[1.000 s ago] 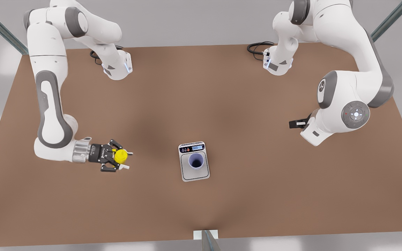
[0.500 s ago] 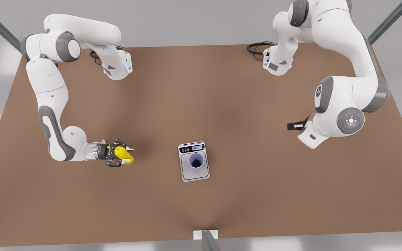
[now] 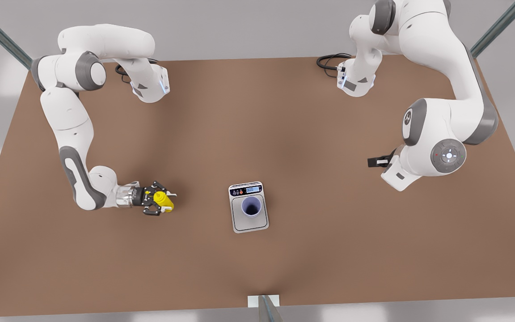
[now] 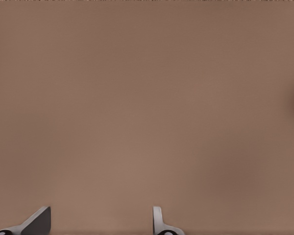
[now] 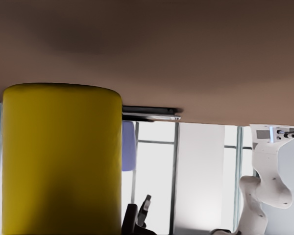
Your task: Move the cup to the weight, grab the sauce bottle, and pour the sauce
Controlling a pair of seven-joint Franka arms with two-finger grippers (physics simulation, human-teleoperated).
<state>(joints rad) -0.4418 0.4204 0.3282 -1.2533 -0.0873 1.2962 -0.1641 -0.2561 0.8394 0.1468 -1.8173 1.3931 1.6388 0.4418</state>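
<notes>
The lavender-blue cup (image 3: 251, 206) stands upright on the grey plate of the weight (image 3: 259, 224), near the table's middle. Well to the front view's left of it, my right gripper (image 3: 167, 202) is shut on the yellow sauce bottle (image 3: 162, 201), low over the table, with the bottle upright. Up close in the right wrist view, the sauce bottle (image 5: 61, 156) has the cup (image 5: 128, 146) and the weight (image 5: 149, 113) behind it. My left gripper (image 4: 99, 224) hangs open over bare table, with nothing between its fingertips. It waits on the front view's right (image 3: 376, 161).
The brown table (image 3: 257, 112) reaches to its edges all round. Both arm bases (image 3: 150, 87) (image 3: 356, 82) with coiled cables sit at the far edge. A metal post (image 3: 264, 308) stands at the near edge.
The right arm has folded down and carried the bottle lower and slightly toward the weight, turning it from tilted to upright. The left arm has shifted a little. Cup and weight are unmoved.
</notes>
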